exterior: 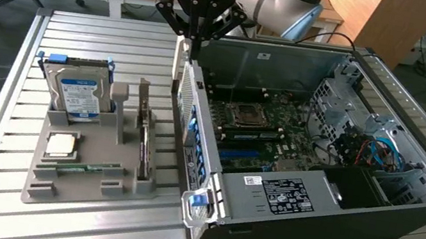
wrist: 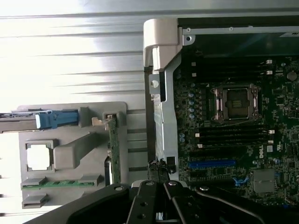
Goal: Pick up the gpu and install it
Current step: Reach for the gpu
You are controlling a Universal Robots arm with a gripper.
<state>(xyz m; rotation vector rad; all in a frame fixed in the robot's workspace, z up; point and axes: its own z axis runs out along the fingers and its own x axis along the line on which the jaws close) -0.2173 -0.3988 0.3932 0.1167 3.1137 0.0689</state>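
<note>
gripper clenched shut, nothing between its fingers. it hung tips down over the back wall of the computer case. gpu not yet picked up: it stood on edge in a slot of the grey tray on the table, just beside the case. from the gripper it lay near, lower and toward the exterior view's left. its long axis ran parallel to that case wall. judged: approach from above, along the card's thin top edge.
</note>
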